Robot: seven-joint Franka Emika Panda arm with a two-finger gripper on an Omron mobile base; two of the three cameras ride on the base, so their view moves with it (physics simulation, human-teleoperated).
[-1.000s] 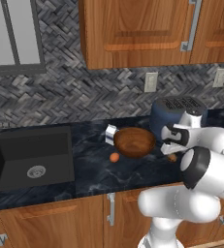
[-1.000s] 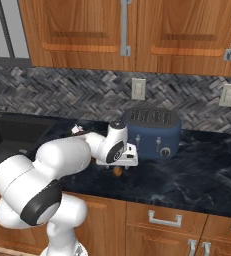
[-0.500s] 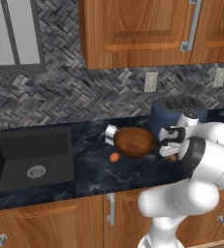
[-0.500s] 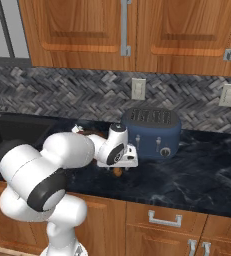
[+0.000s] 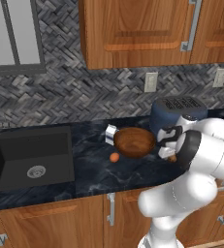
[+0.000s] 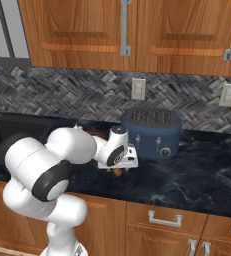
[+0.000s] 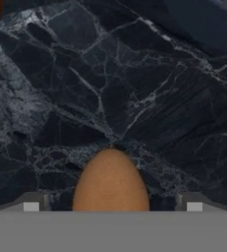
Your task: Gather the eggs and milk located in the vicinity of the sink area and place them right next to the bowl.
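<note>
The two-finger gripper (image 7: 112, 206) stands wide open, its light grey finger tips (image 7: 32, 203) set well apart at either side of a small smooth orange-brown egg (image 7: 111, 180) and not touching it. This egg lies on the dark marbled counter (image 7: 134, 88), directly between the jaws, and its long axis points away from the hand, with the narrow end farthest. From the left base camera the hand (image 5: 167, 143) hangs low over the counter just to the right of the wide brown wooden bowl (image 5: 134, 142), in front of the blue toaster (image 5: 174, 112).

A second orange-brown egg (image 5: 114, 157) rests on the counter at the near left of the bowl, and the small white milk carton (image 5: 111, 134) lies touching the bowl's far left rim. The black recessed sink (image 5: 31, 155) is well apart on the left.

I judge that only the second egg and the milk are already beside the bowl, so the open hand still needs to go down, without pushing the first egg sideways, then close on it and carry it to the bowl.
</note>
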